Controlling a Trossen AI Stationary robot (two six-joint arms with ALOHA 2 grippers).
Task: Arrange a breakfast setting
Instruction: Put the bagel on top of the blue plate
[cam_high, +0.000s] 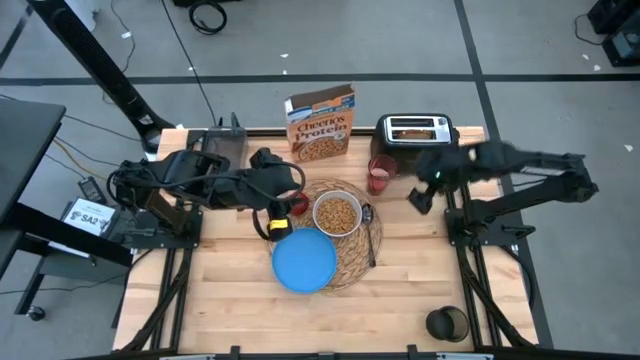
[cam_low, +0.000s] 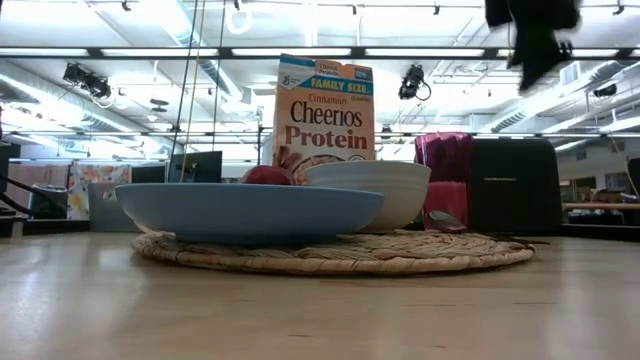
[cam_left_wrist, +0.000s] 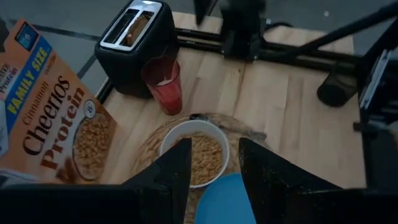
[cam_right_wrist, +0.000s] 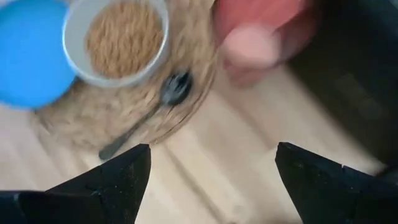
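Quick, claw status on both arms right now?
Left claw: open, holding nothing, to the left of the small white bowl of cereal.
Right claw: open, holding nothing, near the translucent pink cup.

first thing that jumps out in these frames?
The blue plate and the white bowl of cereal share the round woven placemat at mid-table, with a dark spoon beside the bowl. Behind stand the orange Cheerios box, a pink cup and the black toaster holding toast. The left gripper hovers at the mat's edge, the right gripper open near the cup.
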